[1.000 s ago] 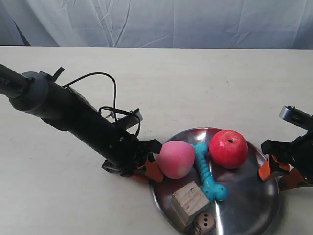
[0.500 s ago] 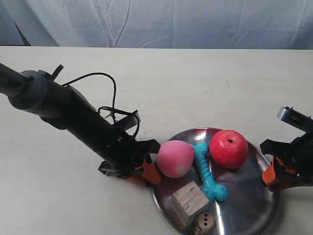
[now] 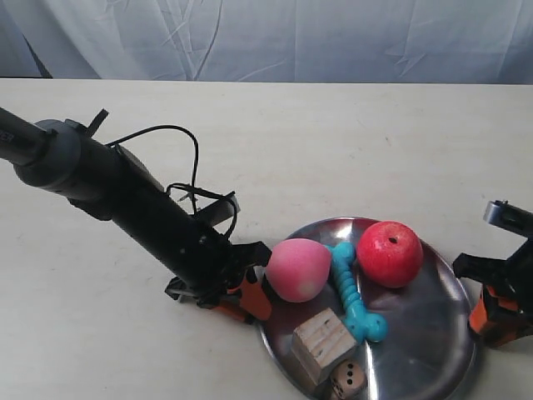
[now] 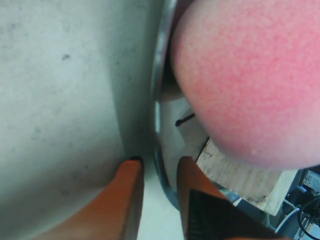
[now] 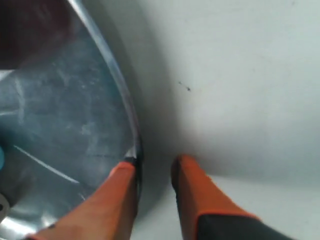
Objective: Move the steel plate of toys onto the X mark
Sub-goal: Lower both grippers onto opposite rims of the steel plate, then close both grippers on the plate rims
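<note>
Left wrist: pincer (image 4: 160, 167) ajar, plate (image 4: 158, 75) btwn.

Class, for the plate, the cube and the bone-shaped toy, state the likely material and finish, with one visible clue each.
Steel plate: polished metal, judging by its mirror-like reflections. Cube: bare pale wood, showing grain lines. Bone-shaped chew: probably rubber or plastic, smooth turquoise with a soft sheen.

Open tabletop (image 3: 333, 142) lies beyond the steel plate (image 3: 420, 329), whose left rim the peach (image 3: 297, 269) crowds.
</note>
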